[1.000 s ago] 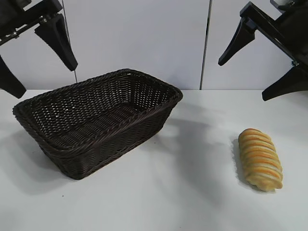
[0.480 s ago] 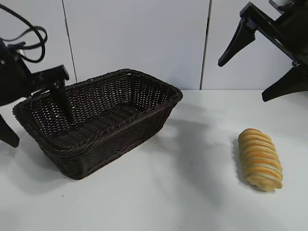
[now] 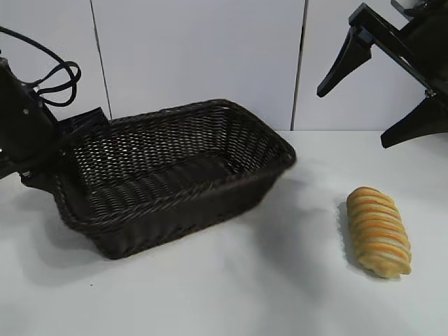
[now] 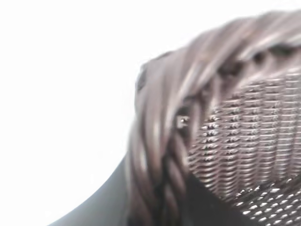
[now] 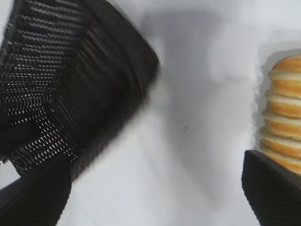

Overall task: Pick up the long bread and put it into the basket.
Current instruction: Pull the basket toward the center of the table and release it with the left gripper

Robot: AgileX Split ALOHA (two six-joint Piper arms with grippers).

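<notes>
The long bread (image 3: 378,231), golden with orange ridges, lies on the white table at the right; it also shows in the right wrist view (image 5: 284,117). The dark wicker basket (image 3: 196,210) stands at the left, turned at an angle. My left gripper (image 3: 57,171) is down at the basket's left end, shut on the braided rim (image 4: 160,155), with one finger outside and one inside the wall. My right gripper (image 3: 353,117) is open and empty, high above the table and a little behind the bread, also in its own wrist view (image 5: 155,197).
The white table (image 3: 266,294) runs from the basket to the bread. A white panelled wall (image 3: 210,49) stands behind. The basket's near corner shows in the right wrist view (image 5: 61,84).
My left gripper came down from high up onto the basket's left end and closed on its rim. The basket swung and slid to the right. The right arm and the bread have not moved.
</notes>
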